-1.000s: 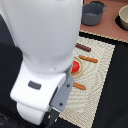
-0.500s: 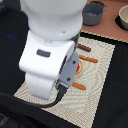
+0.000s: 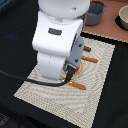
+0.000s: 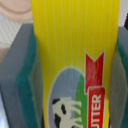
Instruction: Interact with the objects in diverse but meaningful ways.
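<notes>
The wrist view is filled by the yellow butter box (image 4: 75, 50), printed with a cow and red lettering. My gripper (image 4: 75, 75) is shut on it, a grey finger with a green pad (image 4: 27, 85) pressing each side. In the exterior view the white arm (image 3: 57, 45) covers the gripper, the box and the middle of the woven mat (image 3: 100, 80). The grey two-handled pot (image 3: 95, 12) stands beyond the mat. A short brown piece, perhaps the sausage stick (image 3: 86, 49), pokes out beside the arm. The tomato is partly hidden.
Two orange-handled utensils (image 3: 90, 60) (image 3: 78, 86) lie on the mat at the arm's right in the exterior view. A pale bowl (image 3: 122, 17) sits at the far right corner on a pinkish surface. A black cable (image 3: 20, 77) trails off left.
In the exterior view the arm has shifted up and to the right over the mat. The red tomato seen a second ago is now partly covered by the arm.
</notes>
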Robot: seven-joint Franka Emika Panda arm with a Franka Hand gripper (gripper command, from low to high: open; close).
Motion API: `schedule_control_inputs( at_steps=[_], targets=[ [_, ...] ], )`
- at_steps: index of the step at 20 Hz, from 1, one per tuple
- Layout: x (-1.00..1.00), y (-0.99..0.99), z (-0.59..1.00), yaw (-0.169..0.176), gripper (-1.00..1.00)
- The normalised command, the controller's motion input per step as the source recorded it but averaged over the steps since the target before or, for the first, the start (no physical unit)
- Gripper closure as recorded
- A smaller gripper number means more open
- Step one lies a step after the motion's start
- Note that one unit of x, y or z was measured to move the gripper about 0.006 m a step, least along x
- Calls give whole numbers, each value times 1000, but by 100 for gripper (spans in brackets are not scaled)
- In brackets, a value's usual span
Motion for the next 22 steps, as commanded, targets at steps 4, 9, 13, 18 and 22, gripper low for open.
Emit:
schedule_control_inputs(
  at_steps=[4,9,13,18,22],
  targets=[
    [-821,340,-399,-38,100],
    [-861,356,-412,-34,100],
    [-817,314,-396,-47,100],
    [-721,97,-297,-77,100],
    [-668,16,-319,-90,100]
  ],
)
